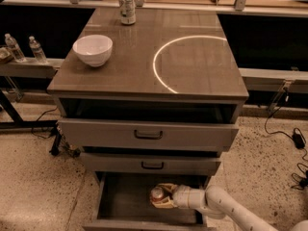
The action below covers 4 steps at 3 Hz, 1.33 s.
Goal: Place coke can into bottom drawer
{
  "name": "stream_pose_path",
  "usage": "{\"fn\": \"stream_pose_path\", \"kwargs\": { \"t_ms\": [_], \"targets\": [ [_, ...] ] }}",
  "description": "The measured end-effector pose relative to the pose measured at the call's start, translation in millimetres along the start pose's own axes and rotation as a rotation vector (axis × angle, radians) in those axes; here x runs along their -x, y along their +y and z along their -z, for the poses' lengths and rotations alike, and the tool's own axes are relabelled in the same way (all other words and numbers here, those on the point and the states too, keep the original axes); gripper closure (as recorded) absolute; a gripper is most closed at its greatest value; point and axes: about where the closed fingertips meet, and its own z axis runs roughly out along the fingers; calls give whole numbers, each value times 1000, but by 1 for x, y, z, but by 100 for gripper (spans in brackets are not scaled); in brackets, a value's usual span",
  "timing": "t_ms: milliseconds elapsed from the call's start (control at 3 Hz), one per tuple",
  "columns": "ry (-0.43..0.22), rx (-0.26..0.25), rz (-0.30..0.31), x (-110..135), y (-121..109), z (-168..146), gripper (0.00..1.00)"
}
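The coke can (156,194), red with a silver top, stands upright inside the open bottom drawer (120,201), right of its middle. My gripper (160,197) reaches in from the lower right on a white arm, and its tan fingers are closed around the can. The can is low in the drawer; I cannot tell whether it touches the floor. The two upper drawers with dark handles are above it.
A white bowl (93,49) and a silver-green can (127,7) stand on the cabinet top (192,66). Two water bottles (24,48) sit on a shelf at the left. Cables (293,134) lie on the floor at the right.
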Motion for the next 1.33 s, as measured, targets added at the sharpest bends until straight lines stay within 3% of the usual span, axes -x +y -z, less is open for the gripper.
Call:
{"fn": "stream_pose_path", "kwargs": {
  "t_ms": [667,1000,1333],
  "targets": [
    [55,-39,6,-48,9,-32,100],
    [65,-54,-4,-57,8,-43,82],
    [65,-68,-24,-59,6,-51,51]
  ]
}}
